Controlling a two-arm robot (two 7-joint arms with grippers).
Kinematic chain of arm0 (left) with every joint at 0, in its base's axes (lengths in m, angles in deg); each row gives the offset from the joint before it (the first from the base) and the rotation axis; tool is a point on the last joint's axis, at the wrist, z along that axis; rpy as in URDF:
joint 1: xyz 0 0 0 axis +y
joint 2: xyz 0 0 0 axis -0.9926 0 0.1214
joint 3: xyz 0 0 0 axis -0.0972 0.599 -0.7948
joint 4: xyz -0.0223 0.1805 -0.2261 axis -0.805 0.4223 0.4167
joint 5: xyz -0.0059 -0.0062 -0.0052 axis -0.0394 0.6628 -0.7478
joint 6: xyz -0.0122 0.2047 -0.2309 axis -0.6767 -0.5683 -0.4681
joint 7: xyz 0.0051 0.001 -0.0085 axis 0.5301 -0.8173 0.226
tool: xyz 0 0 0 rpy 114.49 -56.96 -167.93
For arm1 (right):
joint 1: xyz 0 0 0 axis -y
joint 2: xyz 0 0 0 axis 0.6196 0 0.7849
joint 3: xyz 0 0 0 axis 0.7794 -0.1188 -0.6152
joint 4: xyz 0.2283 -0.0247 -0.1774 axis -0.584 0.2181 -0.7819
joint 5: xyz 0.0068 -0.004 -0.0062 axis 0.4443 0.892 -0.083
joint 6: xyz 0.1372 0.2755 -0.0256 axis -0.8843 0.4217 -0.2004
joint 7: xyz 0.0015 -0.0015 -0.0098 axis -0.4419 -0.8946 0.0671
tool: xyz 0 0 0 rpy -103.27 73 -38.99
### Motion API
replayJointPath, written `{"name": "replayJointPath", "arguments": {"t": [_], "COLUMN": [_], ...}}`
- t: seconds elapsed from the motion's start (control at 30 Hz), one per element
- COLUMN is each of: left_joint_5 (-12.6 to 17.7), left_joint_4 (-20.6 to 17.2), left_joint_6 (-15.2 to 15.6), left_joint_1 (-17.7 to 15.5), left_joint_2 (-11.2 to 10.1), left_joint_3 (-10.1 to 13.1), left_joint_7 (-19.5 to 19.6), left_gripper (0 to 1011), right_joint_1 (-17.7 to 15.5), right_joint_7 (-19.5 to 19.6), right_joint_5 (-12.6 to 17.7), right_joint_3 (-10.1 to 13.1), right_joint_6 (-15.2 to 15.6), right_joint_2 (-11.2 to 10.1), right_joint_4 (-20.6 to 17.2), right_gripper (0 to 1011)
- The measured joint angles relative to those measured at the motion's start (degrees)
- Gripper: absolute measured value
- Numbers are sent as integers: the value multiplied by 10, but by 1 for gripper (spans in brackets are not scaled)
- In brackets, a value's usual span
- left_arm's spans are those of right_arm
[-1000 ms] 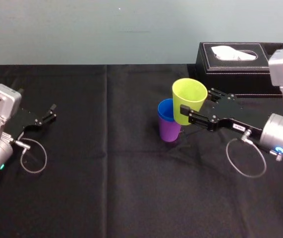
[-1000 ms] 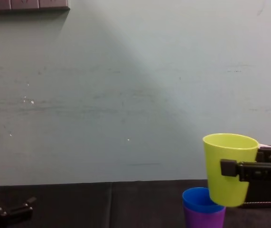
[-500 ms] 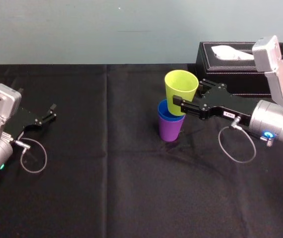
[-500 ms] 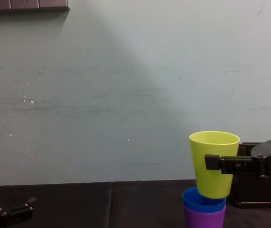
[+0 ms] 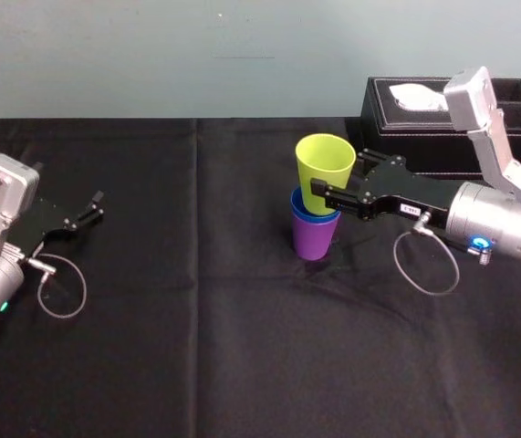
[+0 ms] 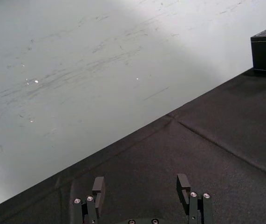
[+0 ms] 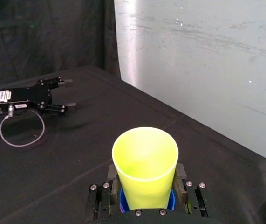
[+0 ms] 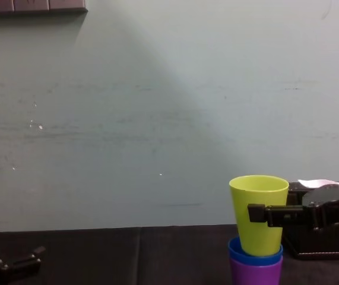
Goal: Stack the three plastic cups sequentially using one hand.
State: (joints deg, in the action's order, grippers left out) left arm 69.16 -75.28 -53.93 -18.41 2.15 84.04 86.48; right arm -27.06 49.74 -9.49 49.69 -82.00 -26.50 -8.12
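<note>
Head view: right gripper (image 5: 331, 182) clamped on yellow-green cup (image 5: 324, 164), left of tissue box (image 5: 397, 128). The cup's base enters blue cup (image 5: 302, 213), which is nested in purple cup (image 5: 313, 241). Advice: lower straight and centred (release last). Left gripper (image 5: 91, 208) idle, far left of box.
Left wrist view: jaws wide, empty.
Right wrist view: yellow-green cup empty.
Chest view: seemingly only partly seated.

Three plastic cups (image 5: 324, 162) (image 5: 299, 212) (image 5: 313, 239), one tissue box (image 5: 424, 137), two grippers: left gripper (image 5: 97, 206), right gripper (image 5: 327, 186)

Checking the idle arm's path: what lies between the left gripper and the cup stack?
Just black tablecloth, bare in the head view, from the left gripper to the purple cup.
</note>
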Motion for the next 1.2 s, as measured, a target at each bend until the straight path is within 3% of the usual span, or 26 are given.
{"name": "replayJointPath", "arguments": {"t": [0.5, 1.2], "left_joint_5": [0, 0], "left_joint_4": [0, 0], "left_joint_6": [0, 0], "left_joint_1": [0, 0], "left_joint_2": [0, 0], "left_joint_3": [0, 0], "left_joint_7": [0, 0], "left_gripper": [1011, 1011], "right_joint_1": [7, 7], "right_joint_7": [-14, -13], "right_joint_5": [-4, -4], "right_joint_3": [-13, -12], "right_joint_6": [-9, -8], "right_joint_2": [11, 10], "right_joint_4": [35, 32], "right_gripper": [720, 720]}}
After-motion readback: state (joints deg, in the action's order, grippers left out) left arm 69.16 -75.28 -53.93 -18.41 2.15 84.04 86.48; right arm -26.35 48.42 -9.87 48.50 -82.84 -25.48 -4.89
